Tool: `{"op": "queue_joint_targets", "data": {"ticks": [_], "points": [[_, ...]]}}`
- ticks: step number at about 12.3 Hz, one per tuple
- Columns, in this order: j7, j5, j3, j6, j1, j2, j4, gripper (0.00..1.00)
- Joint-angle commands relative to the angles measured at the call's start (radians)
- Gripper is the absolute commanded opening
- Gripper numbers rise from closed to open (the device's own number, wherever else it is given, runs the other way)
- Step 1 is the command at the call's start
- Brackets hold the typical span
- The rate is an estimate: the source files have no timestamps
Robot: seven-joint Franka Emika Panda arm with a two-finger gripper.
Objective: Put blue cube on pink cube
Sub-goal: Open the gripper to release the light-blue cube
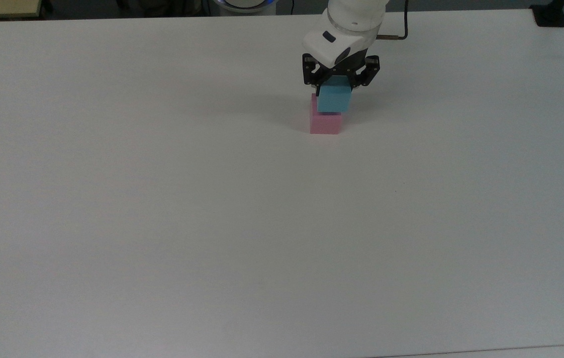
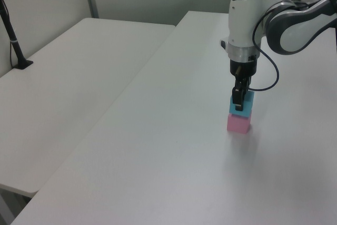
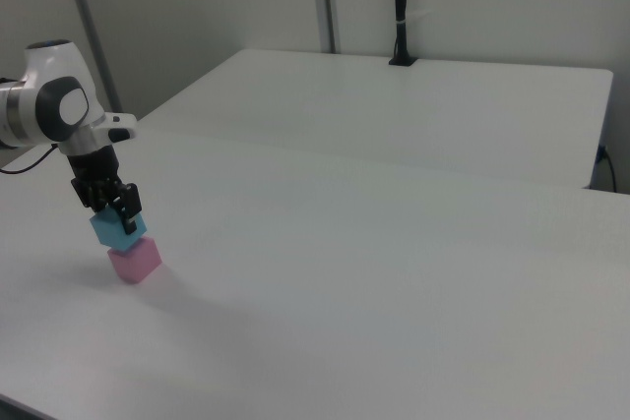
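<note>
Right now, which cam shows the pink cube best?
The right view: the pink cube shows its top edge and two side faces under the blue cube. In the left view, the pink cube looks smaller. In the top view, the blue cube covers much of it.

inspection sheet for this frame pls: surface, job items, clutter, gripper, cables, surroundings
Surface: white table, bare apart from the cubes.
Job's things: blue cube is held just above the pink cube, which rests on the table.
Clutter: nothing seen.
Grippers: gripper shut on the blue cube, not yet released.
Cables: black cable loops off the wrist.
Surroundings: second white table with a black post; partition walls behind.
</note>
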Motion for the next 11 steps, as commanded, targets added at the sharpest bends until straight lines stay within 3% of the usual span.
{"op": "queue_joint_targets", "data": {"ticks": [1, 5, 7, 9, 10, 11], "points": [[0.022, -0.021, -0.008, 0.026, 0.002, -0.007, -0.019, 0.18], [0.053, -0.049, -0.008, 0.027, 0.001, 0.013, -0.019, 0.23], [0.053, -0.053, -0.008, 0.027, 0.000, 0.015, -0.017, 0.42], [0.053, -0.053, -0.009, 0.027, 0.000, 0.015, -0.017, 0.72], [0.053, -0.053, -0.009, 0.027, 0.000, 0.015, -0.017, 0.93], [0.053, -0.053, -0.009, 0.027, 0.000, 0.015, -0.017, 1.00]]}}
